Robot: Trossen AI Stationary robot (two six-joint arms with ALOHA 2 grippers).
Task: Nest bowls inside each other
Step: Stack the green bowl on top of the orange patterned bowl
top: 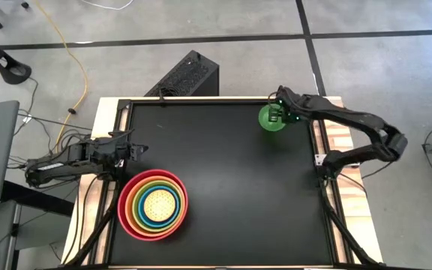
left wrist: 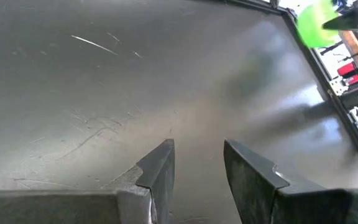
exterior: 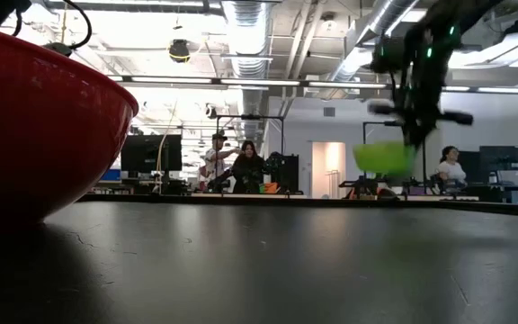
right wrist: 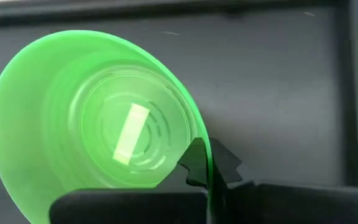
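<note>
the right gripper [top: 277, 114] sat in the upper right of the high view, near the far edge of the black table [top: 231, 187], with its fingers pinched onto the rim of the smallest green bowl [top: 269, 118]; in the right wrist view the thin green wall [right wrist: 98, 112] passed between the dark fingers, one finger inside the rim and one outside. in the low view that bowl [exterior: 384, 157] hung at the right of the frame under the gripper [exterior: 412, 135], apparently clear of the table top, tilted rather than level. well apart from it, at the lower left of the high view, stood the stack: the red bowl [top: 126, 214] outermost, then orange, lime green and blue rings, with the speckled yellow bowl [top: 157, 204] at the centre. the left gripper [top: 135, 148] waited at the left edge of the table just above the stack, its fingers [left wrist: 157, 168] parted and holding nothing. the step in hand looked like the pick-up of the last bowl, so the task seemed nearly done. the next move would call for carrying the green bowl across the table to the stack, bringing it level over the yellow bowl, and lowering it before letting go, since a rim grip could let it swing or slip.
</note>
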